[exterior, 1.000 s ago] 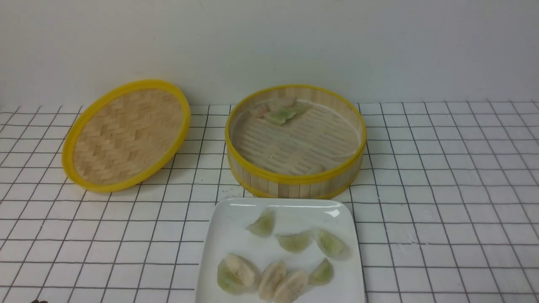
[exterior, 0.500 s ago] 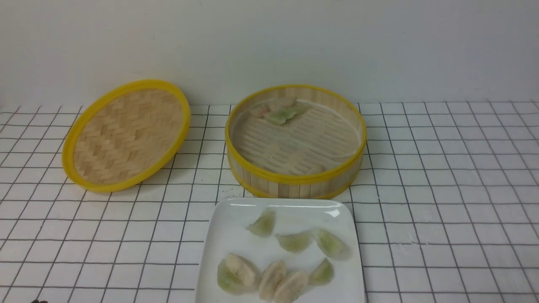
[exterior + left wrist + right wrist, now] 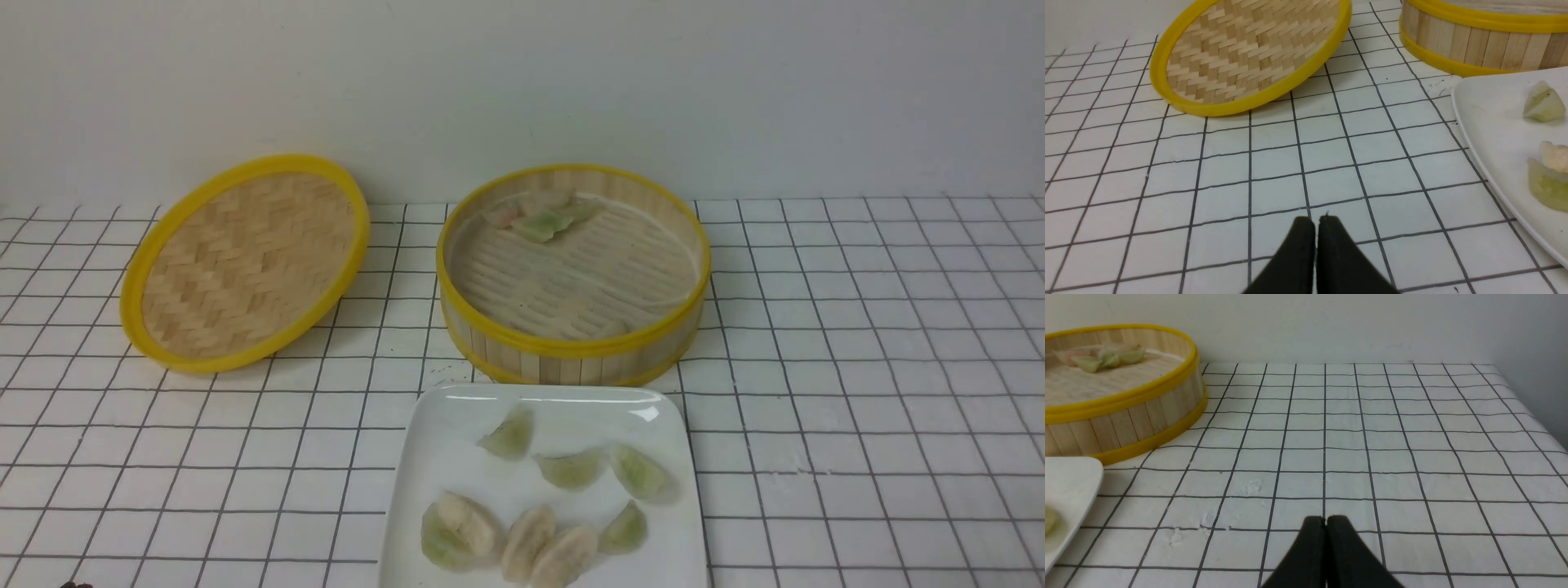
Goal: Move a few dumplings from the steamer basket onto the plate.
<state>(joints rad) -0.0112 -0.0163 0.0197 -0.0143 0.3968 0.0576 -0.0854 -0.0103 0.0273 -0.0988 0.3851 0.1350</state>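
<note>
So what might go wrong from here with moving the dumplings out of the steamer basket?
The green dumplings bunch against others at the far side of the steamer basket, so one grab might drag up a neighbor. The basket's raised wall could also catch a gripper reaching in. On the plate, dumplings already lie scattered, so a new one may land on another.

green dumplings [image 3: 568,469] on wht sq plate [image 3: 457,425], others in rnd bamboo basket [image 3: 571,359].

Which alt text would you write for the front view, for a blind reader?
A white square plate holds pale green dumplings and beige dumplings. Behind it, a round steamer basket contains a small cluster of dumplings near its far side. A woven lid with a yellow rim lies left of the basket.
</note>
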